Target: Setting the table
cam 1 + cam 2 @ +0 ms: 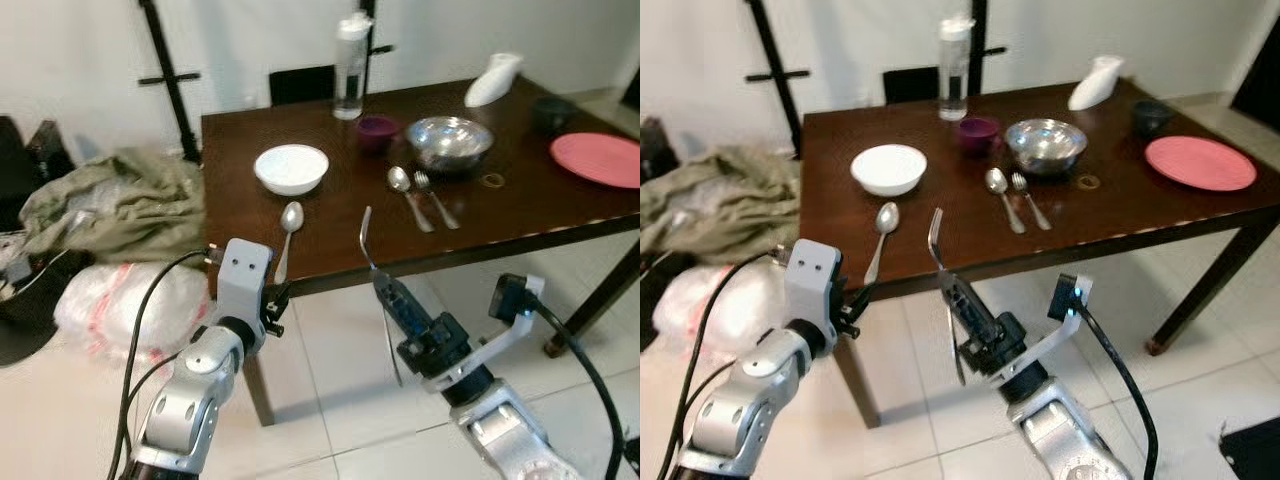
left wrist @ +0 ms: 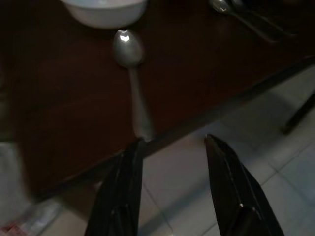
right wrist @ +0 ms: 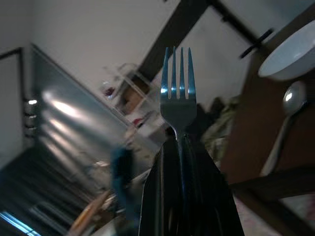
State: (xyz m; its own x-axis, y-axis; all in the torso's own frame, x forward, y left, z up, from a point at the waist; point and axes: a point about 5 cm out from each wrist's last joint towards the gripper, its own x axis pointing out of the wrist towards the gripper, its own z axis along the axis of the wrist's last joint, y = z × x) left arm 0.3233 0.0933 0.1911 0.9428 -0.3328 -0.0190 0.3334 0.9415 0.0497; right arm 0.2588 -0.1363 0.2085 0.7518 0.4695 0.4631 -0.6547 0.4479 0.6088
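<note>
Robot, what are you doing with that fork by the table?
The robot is setting the table. Its right end effector is shut on a fork, held upright just off the near edge of the dark wooden table. The left end effector is open, near the handle of a spoon that lies in front of the white bowl. Farther along lie another spoon and fork pair by a metal bowl, and a pink plate.
</note>
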